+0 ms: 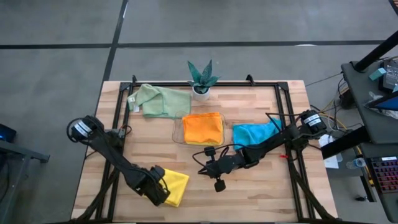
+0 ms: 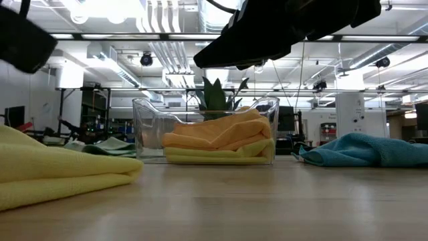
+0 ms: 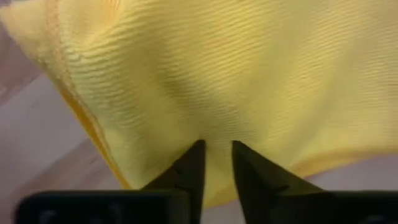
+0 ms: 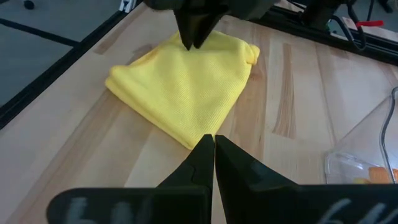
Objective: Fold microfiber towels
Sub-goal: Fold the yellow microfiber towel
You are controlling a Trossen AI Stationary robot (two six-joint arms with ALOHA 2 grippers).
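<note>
Folded yellow towel (image 1: pixel 175 186) at seven o'clock on the counter (image 1: pixel 261 186), under left pincer (image 3: pixel 216 155), fingers slightly parted, pinching nothing. Right pincer (image 4: pixel 214 142) closed, empty, centre. Next probably: grip and carry to clear tray (image 1: pixel 178 132), twelve o'clock

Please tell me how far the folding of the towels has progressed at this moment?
Done: a folded orange towel lies on a yellow one inside the clear tray. In hand: the left end effector is at the folded yellow towel near the front edge. Left: the pale green towel and teal-blue towel lie crumpled. The shut right end effector hovers mid-table.
</note>
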